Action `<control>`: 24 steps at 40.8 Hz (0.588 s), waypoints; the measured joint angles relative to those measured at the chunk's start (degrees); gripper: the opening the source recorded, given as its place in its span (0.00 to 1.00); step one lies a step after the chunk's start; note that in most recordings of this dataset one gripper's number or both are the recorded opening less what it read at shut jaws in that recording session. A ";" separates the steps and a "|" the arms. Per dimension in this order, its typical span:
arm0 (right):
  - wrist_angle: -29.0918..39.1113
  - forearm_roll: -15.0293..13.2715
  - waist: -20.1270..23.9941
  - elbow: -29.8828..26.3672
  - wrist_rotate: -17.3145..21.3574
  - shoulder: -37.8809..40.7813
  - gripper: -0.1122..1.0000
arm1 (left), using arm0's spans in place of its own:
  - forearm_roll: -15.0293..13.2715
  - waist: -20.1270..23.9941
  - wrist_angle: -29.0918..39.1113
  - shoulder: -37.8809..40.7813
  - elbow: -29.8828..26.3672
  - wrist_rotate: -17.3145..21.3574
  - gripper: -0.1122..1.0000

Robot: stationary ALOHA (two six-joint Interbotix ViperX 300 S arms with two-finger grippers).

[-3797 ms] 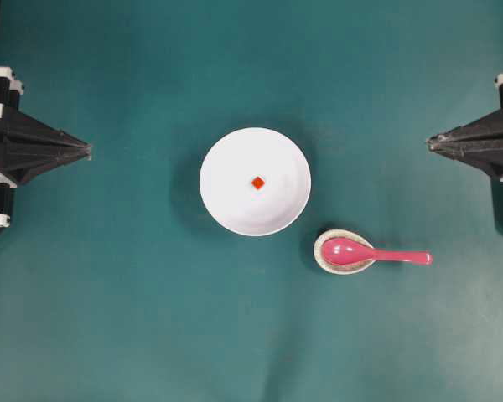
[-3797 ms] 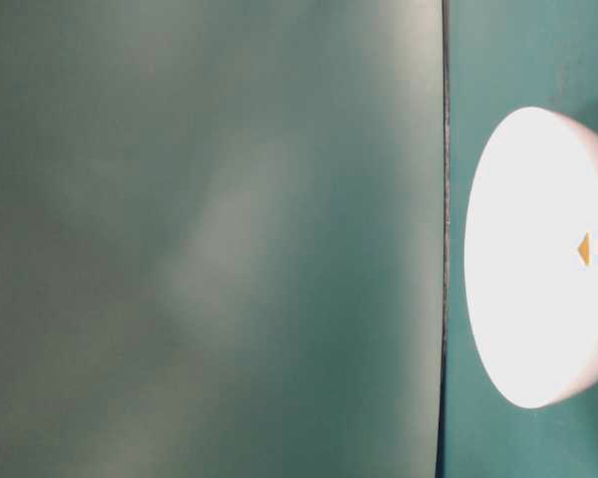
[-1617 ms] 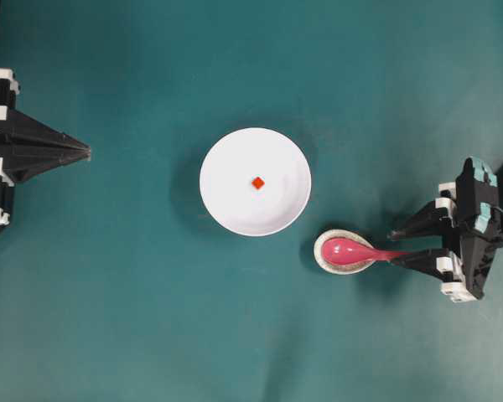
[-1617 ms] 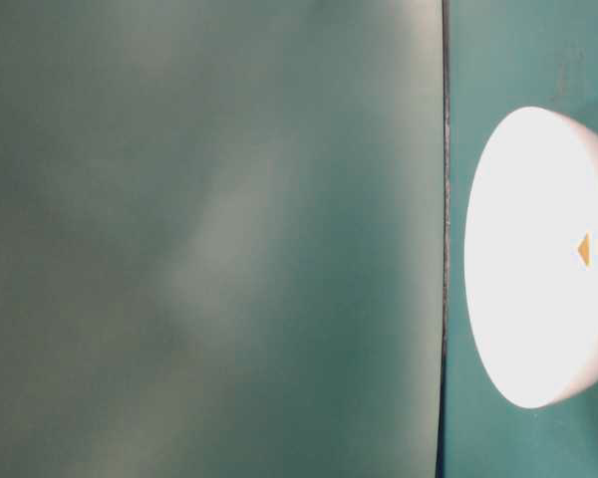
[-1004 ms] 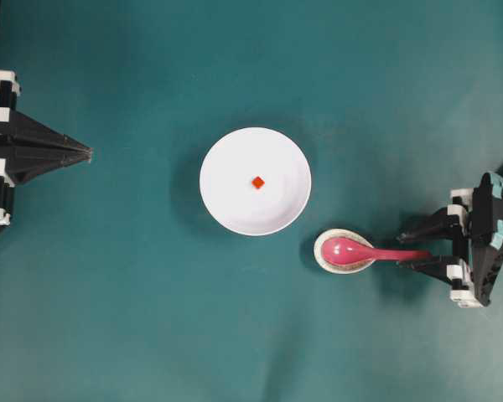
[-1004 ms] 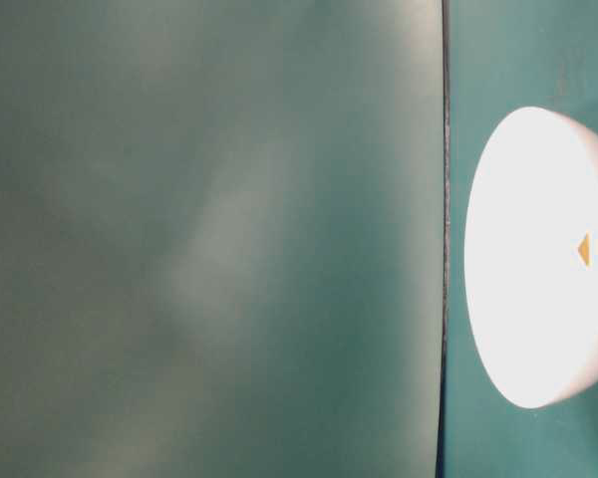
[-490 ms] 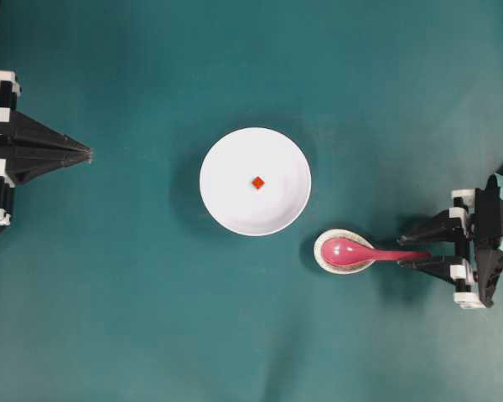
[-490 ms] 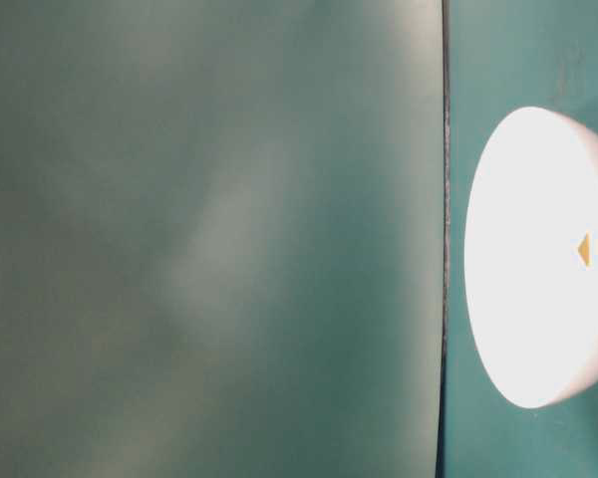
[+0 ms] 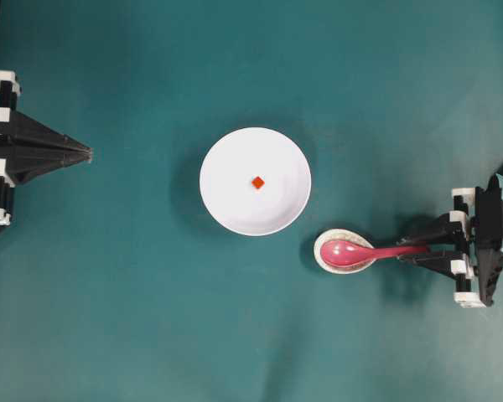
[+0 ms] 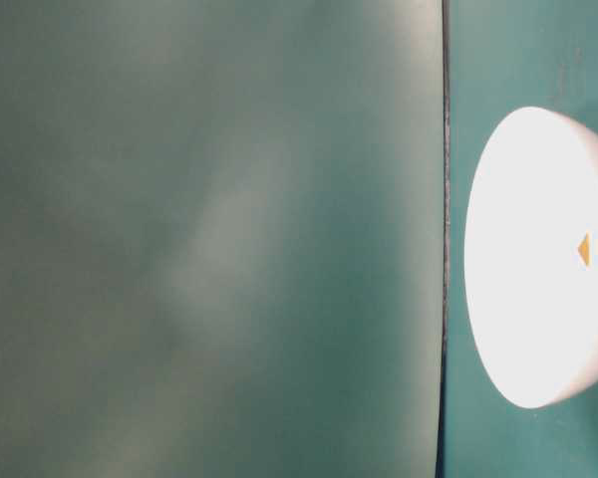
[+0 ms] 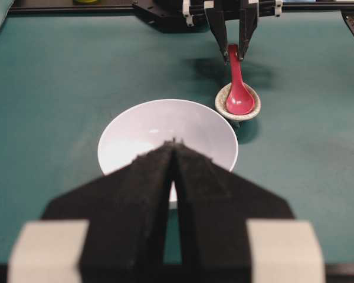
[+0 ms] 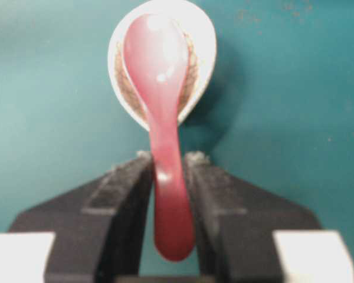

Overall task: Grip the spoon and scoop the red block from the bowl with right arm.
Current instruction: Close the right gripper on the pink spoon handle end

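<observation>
The pink-red spoon lies with its scoop in a small speckled dish and its handle pointing right. My right gripper has a finger against each side of the handle, near its end; in the right wrist view the spoon runs up between the gripper's black fingers. The white bowl sits mid-table with the tiny red block at its centre. My left gripper rests shut at the far left, well away from the bowl. In the left wrist view its fingers hide the block.
The speckled oval dish under the spoon's scoop stands just right of and below the bowl, nearly touching it. The teal mat covers the whole table. The table-level view shows only the bowl, the block and a blurred teal surface.
My right gripper's fingers have drawn together onto the spoon handle over the last second. The handle end has shifted slightly. The left arm, bowl and block have not moved.
</observation>
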 measured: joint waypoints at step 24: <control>-0.18 0.00 0.00 -0.09 -1.14 -0.09 0.33 | 0.00 0.00 0.00 0.00 0.00 0.00 0.10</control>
